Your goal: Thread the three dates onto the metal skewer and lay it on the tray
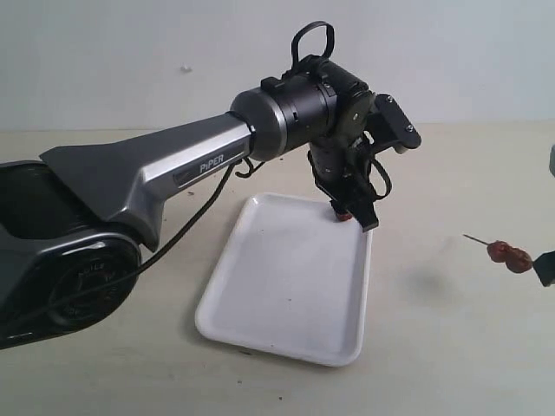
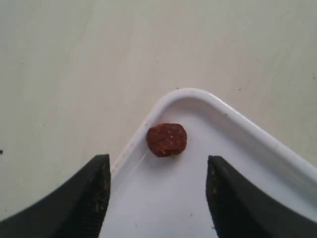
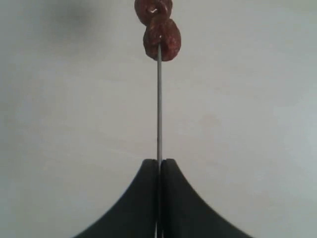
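Just in front of the left gripper (image 2: 157,163) lies a date (image 2: 167,140).

You have a glossy, smooth white tray (image 1: 286,286), plastic-looking, lower centre of the exterior view. The loose date (image 2: 167,140) reads rough, grainy, matt; the skewered dates (image 3: 162,39) wrinkled, faint sheen. The skewer (image 3: 159,109): smooth grey metal. The tabletop (image 1: 451,347): pale, matt

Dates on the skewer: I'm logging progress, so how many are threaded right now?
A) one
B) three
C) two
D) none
C: the right wrist view shows two threaded dates on the metal skewer, which the right gripper pinches. The third date lies loose in a corner of the tray, in front of the open left gripper.
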Motion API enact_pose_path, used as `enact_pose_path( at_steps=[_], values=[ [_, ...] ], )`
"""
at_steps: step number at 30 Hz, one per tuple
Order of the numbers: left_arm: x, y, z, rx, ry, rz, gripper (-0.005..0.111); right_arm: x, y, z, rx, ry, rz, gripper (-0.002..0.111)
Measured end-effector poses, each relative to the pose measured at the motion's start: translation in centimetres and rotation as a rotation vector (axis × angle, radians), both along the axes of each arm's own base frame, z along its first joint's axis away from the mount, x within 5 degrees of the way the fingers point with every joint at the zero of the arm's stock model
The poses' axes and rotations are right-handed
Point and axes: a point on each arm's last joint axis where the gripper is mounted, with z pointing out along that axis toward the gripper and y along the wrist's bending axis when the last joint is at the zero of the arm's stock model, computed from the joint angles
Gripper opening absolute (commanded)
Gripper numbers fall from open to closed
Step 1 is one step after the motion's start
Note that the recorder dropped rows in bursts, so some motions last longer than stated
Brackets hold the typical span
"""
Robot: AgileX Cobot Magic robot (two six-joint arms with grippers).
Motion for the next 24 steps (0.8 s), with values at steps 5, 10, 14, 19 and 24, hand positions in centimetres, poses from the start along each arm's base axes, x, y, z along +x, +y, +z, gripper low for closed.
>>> enact_pose_path(
  at_steps=[5,10,14,19,24],
  values=[
    [0.0,0.0,0.0,0.000,0.000,0.000,0.057,-0.7,0.1,1.2,-0.005,-0.047,-0.002,0.000],
    [0.0,0.0,0.0,-0.003,-0.003,-0.001,0.057,-1.1,0.1,1.5,-0.005,-0.046,-0.001,0.000],
    [-0.4,-0.4,0.0,-0.082,0.065,0.081,0.057,-1.0,0.1,1.5,-0.006,-0.056,-0.003,0.000],
    [-2.4,-1.8,-0.2,-0.134,0.165,0.143,0.057,-0.6,0.1,1.7,-0.012,-0.105,-0.004,0.000],
    [-4.3,-3.0,-0.4,-0.097,0.189,0.102,0.057,-0.3,0.0,1.8,-0.016,-0.134,-0.005,0.000]
  ],
)
